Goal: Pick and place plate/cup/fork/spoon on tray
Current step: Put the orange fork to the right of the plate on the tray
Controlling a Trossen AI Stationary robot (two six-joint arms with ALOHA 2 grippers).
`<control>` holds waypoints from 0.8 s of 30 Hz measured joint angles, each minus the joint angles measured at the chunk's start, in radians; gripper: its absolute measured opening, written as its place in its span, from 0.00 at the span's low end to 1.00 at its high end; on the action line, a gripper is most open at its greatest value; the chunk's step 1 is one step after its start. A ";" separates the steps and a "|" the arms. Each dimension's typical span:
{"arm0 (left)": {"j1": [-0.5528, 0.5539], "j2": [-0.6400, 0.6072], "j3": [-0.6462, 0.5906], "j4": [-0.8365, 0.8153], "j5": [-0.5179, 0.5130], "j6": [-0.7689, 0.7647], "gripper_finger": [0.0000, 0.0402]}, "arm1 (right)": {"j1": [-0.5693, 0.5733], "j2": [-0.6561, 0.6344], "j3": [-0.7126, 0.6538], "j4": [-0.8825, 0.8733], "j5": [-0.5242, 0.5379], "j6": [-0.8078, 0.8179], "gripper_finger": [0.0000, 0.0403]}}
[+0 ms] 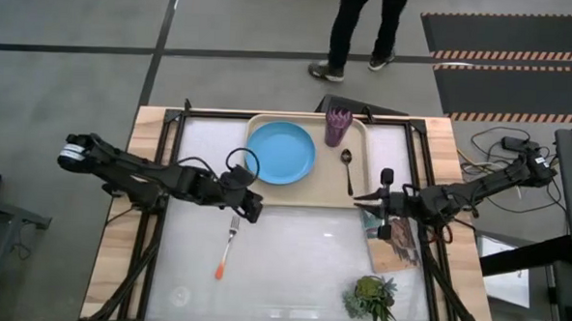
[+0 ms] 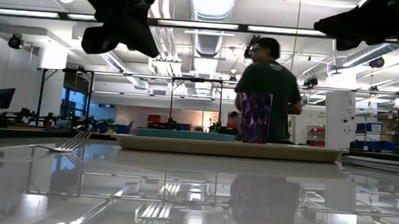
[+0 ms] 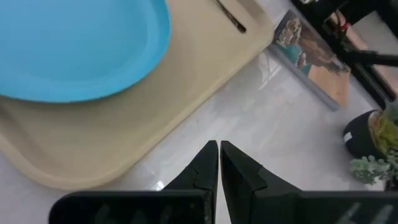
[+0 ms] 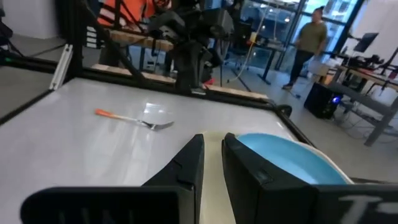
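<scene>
Overhead, left hand [image 1: 249, 205] hovers closed above the fork [image 1: 228, 243]; right hand [image 1: 370, 196] closed.

you see plate [image 3: 81, 50] cut by left wrist frame edge | spoon [image 3: 231, 18] only partly in frame | person [image 1: 364, 28] cropped above waist overhead

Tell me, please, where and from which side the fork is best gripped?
Probably the fork is best taken from straight above, fingers across its slim silver neck: it lies flat on the table, apart from the tray, orange handle end toward the near edge.
</scene>
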 joint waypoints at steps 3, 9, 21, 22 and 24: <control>-0.010 0.035 0.045 -0.039 0.008 -0.040 0.00 | 0.000 -0.037 -0.011 -0.001 0.006 -0.017 0.12; -0.048 0.087 0.111 -0.182 0.014 -0.175 0.00 | 0.000 -0.133 -0.023 -0.031 0.006 -0.041 0.12; -0.117 0.199 0.141 -0.257 0.141 -0.288 0.00 | 0.000 -0.274 -0.062 -0.118 0.006 -0.054 0.12; -0.118 0.209 0.141 -0.269 0.157 -0.297 0.00 | 0.000 -0.281 -0.062 -0.131 0.006 -0.054 0.12; -0.120 0.223 0.141 -0.316 0.193 -0.336 0.00 | 0.000 -0.289 -0.062 -0.139 0.008 -0.050 0.12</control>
